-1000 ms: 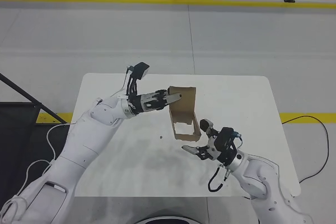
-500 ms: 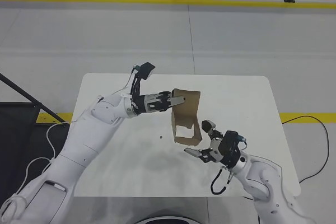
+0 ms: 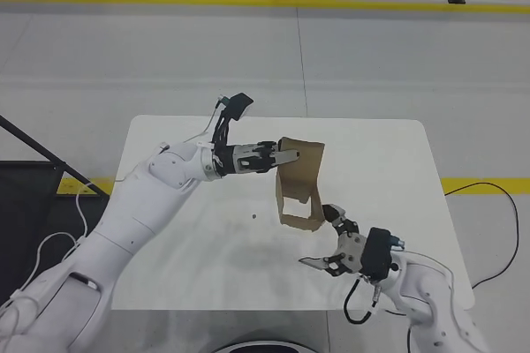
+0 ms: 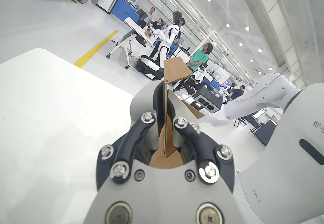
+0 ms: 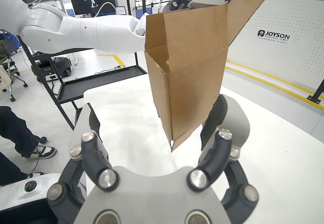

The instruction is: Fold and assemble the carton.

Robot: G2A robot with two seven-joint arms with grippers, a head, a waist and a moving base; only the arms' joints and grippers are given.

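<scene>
Your left end effector (image 3: 287, 156) is clamped tight on a single wall of the carton (image 3: 300, 181), the board edge pinched thin between the pads. The carton hangs out over the middle of the table (image 3: 177, 265), tilted, half-opened into a tube, and from the right wrist view its lower corner looks to be off the surface. Your right end effector (image 3: 322, 236) sits just below that corner, fingers spread wide, holding nothing, with the corner poking in between them.

Here's the danger, as I read it: that one-panel grip is all that carries the carton. Close the right side on the skewed corner and you may crush it or flatten the tube back shut. Push too hard from below and the board could pivot in the left pads, or slide out altogether. The loose upper flap near the left fingers might also catch. Square up the corner before you commit to a squeeze.
</scene>
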